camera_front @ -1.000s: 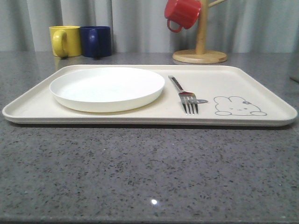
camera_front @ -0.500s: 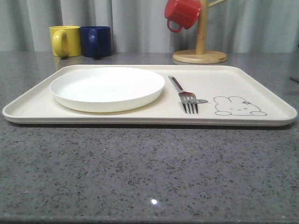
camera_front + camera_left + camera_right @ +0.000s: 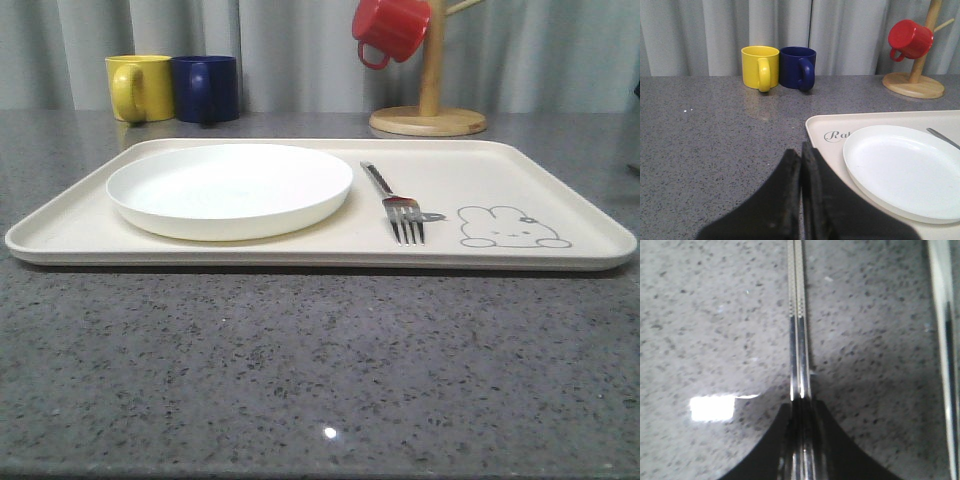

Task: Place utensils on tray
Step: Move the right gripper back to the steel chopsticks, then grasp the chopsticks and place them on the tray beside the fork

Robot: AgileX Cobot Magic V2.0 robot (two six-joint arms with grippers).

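1. The cream tray (image 3: pixel 560 180) lies on the grey speckled countertop (image 3: pixel 320 360), with a grey rabbit drawing (image 3: pixel 510 228) near its front right corner.
2. A round white plate (image 3: pixel 230 188) sits on the left part of the tray.
3. A silver fork (image 3: pixel 392 201) lies on the tray just right of the plate, tines toward the camera, between the plate and the rabbit.
4. In the right wrist view, the right gripper (image 3: pixel 801 412) is clamped on a pair of flat silver chopsticks (image 3: pixel 797 315), held side by side and touching, over the bare countertop.
5. Another slim shiny utensil (image 3: pixel 942 330) lies on the countertop beside the chopsticks; which kind I cannot tell.
6. The left gripper (image 3: pixel 801 152) has its black fingers pressed together with nothing between them, just off the tray's corner.
7. A yellow mug (image 3: pixel 138 87) and a dark blue mug (image 3: pixel 206 88) stand touching behind the tray.
8. A red mug (image 3: pixel 390 28) hangs on a wooden mug tree (image 3: pixel 430 100).
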